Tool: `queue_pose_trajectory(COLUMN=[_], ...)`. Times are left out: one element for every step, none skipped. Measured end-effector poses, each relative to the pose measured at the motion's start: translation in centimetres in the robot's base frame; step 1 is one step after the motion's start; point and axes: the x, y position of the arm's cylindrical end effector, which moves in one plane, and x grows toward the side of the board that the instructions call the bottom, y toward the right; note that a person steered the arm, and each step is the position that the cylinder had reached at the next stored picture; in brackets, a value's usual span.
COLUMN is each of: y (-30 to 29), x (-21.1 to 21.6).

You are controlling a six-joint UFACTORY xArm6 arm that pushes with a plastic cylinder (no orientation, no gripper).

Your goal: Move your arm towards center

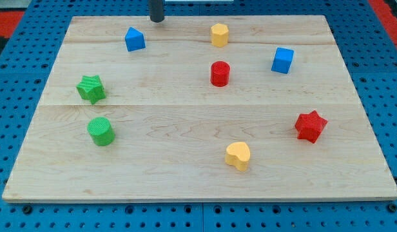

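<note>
My tip (157, 20) is at the view's top edge of the wooden board (185, 167), left of centre. It touches no block. The nearest block is a blue triangular block (135, 39), just below and to the left of the tip. A yellow cylinder-like block (219, 35) lies to the tip's right. A red cylinder (220, 74) stands near the board's middle, below and right of the tip. The rod's upper part is cut off by the view's top.
A blue cube (282, 60) is at the upper right. A red star (310, 126) is at the right. A yellow heart (238, 156) is at the lower middle. A green star (91, 89) and green cylinder (100, 131) are at the left.
</note>
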Motion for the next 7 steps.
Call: queue_pose_trajectory(y=[0.0, 0.1, 0.3, 4.0, 3.2, -0.3, -2.4], x=[0.0, 0.1, 1.9, 4.5, 8.4, 12.8, 17.1])
